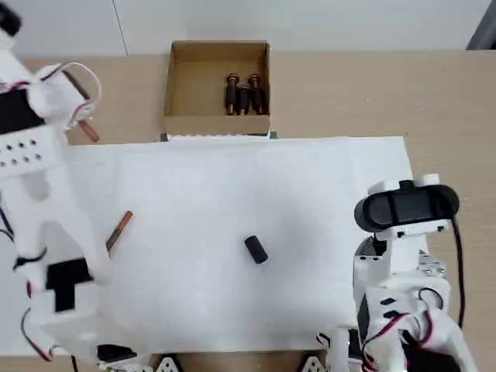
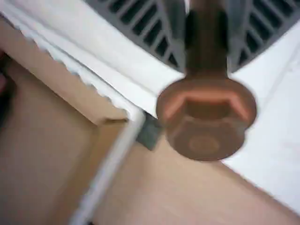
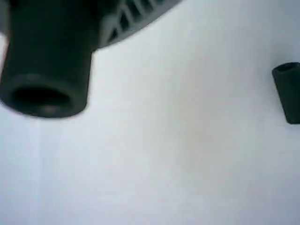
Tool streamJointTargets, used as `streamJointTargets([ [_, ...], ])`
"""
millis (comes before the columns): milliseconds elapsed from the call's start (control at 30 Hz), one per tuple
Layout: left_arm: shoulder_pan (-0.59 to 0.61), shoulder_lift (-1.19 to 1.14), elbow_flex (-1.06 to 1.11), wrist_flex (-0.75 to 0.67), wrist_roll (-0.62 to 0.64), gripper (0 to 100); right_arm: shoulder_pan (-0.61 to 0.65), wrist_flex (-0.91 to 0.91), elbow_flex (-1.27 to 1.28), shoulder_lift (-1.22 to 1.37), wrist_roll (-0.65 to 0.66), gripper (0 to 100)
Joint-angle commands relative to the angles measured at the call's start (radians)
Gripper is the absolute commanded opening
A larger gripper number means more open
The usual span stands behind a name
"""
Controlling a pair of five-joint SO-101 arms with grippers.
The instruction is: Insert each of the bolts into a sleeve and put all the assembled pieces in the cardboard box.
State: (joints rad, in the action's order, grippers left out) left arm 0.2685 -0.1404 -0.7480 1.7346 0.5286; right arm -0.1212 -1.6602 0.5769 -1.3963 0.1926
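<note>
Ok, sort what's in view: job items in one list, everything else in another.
Job: held bolt, held sleeve, loose bolt, loose sleeve, cardboard box, three assembled pieces.
Rest: white foam sheet, table.

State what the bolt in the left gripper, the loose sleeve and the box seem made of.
Held bolt: probably metal, coppery with a dull sheen and crisp hex head. Loose sleeve: matt black, perhaps plastic or rubber. Box: brown cardboard, plain folded walls.
</note>
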Motion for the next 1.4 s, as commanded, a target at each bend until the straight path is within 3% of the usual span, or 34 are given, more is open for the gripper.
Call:
streamJointTargets([
  [0,-0.064,0.172,0.079,0.018,-0.080,1,-0.002,0.096,0.061,-0.054,-0.020,0.2],
  [267,-0.175,0.420,0.390,-0.049,-0.147,1,0.004,0.309,0.296,-0.156,-0.126,0.2],
  [533,-0.259,0.588,0.708,-0.178,-0.242,1,0.269,0.461,0.516,-0.229,-0.129,0.2],
  [833,-0.368,0.775,1.015,-0.282,-0.172,1,0.447,0.595,0.698,-0.335,-0.124,0.2],
  [1200,-0.427,1.313,1.621,-0.743,-0.161,1,0.642,0.636,0.799,-0.417,-0.127,0.2],
  [1367,-0.483,1.599,1.867,-0.864,-0.150,1,0.685,0.731,0.841,-0.417,-0.121,0.2],
])
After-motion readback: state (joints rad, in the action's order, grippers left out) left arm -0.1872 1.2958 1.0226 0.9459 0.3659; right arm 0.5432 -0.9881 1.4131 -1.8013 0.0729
